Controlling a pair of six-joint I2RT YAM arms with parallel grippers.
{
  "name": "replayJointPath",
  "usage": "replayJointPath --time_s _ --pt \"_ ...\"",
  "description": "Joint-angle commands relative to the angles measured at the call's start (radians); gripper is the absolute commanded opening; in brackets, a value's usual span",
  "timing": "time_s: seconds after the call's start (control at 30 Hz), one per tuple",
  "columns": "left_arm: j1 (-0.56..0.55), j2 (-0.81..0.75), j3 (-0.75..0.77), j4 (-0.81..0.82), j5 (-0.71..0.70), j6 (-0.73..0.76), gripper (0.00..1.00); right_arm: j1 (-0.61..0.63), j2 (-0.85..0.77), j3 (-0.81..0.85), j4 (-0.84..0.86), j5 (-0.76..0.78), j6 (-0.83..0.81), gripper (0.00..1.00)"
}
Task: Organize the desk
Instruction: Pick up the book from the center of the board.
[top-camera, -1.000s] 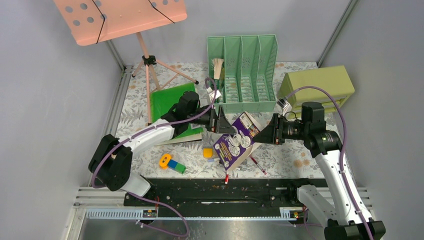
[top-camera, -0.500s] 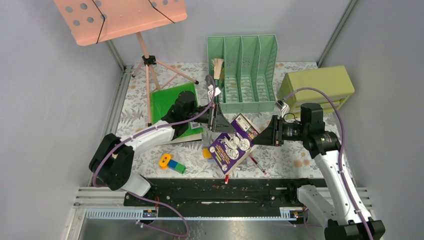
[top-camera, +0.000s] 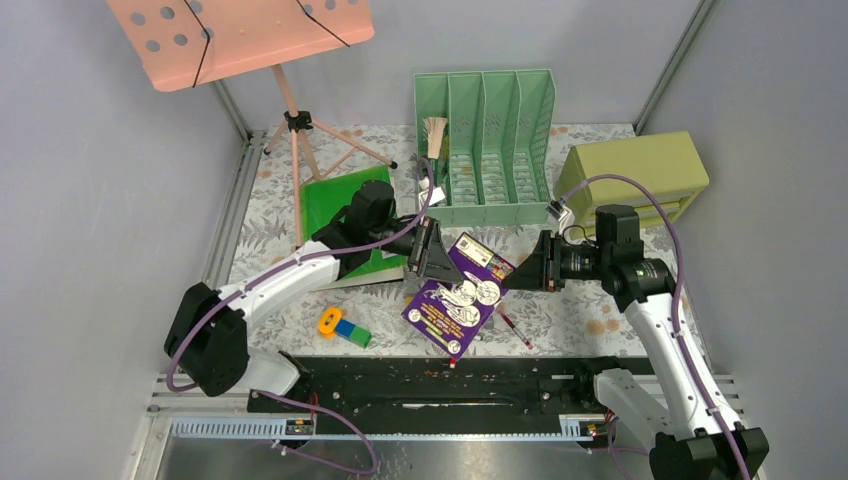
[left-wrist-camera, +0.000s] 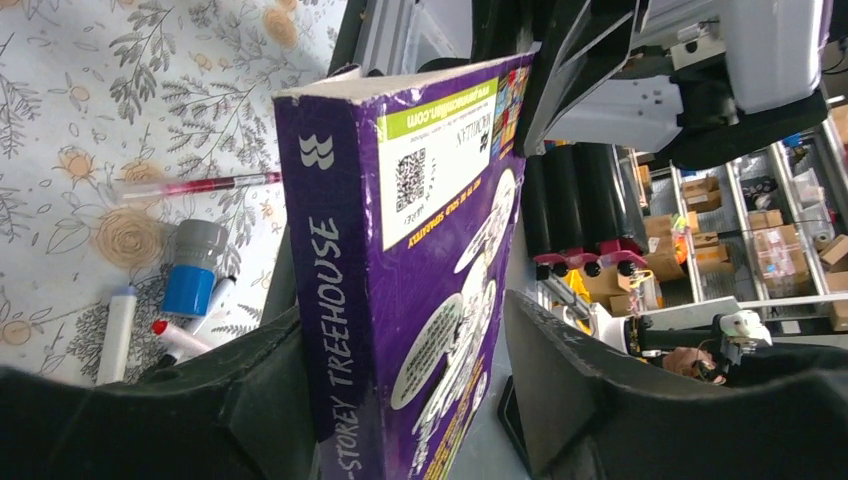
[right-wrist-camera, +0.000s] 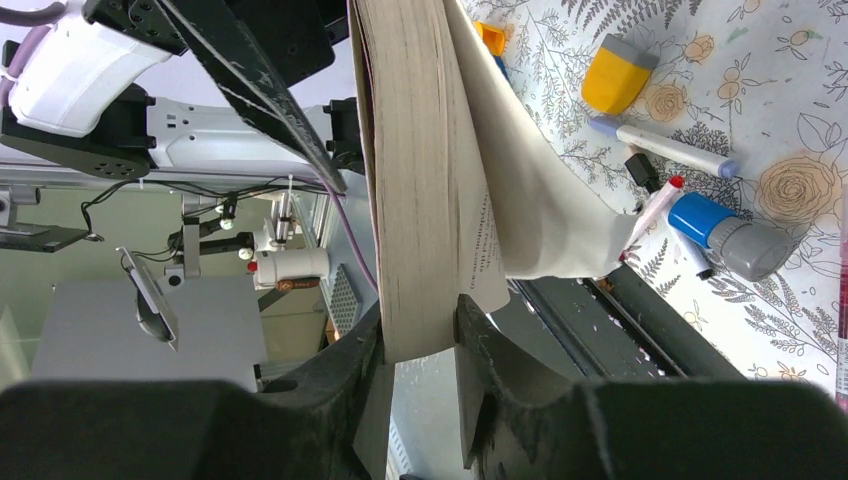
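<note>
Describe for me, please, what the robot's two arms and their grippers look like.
Both arms match: the left arm and right arm have white link shells between bulky black joints and black bases. A purple cable loops loosely along each. The left gripper and right gripper are black, wedge-shaped, with two flat tapering fingers. No markings are legible.

There is one desk covered in fern-printed cloth, one purple paperback book, one green hardcover book, one mint-green four-slot plastic file rack, one olive-green drawer box, one pink music stand, one red pen.
</note>
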Motion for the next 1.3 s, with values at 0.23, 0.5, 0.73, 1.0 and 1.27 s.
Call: replayJointPath --time_s 0.23,0.5,0.73,1.0,1.27 --pt "-0.039 -0.069 0.028 -0.085 -0.016 0.079 0.17 0.001 0.008 -0.027 0.087 0.036 0.004 0.12" --pt "-0.040 -0.127 0.025 -0.157 -0.194 0.112 0.00 0.000 -0.003 -0.026 0.072 0.128 0.004 0.70" --pt "-0.037 -0.240 0.046 -0.354 -0.498 0.181 0.00 0.000 -0.037 -0.023 0.035 0.211 -0.024 0.95" --pt "-0.037 -0.386 0.001 -0.385 -0.643 0.136 0.00 0.000 -0.054 -0.054 0.067 0.185 -0.012 0.99" --pt "-0.038 -0.544 -0.101 -0.168 -0.652 -0.080 0.01 0.000 -0.047 -0.124 0.332 0.020 0.145 0.99"
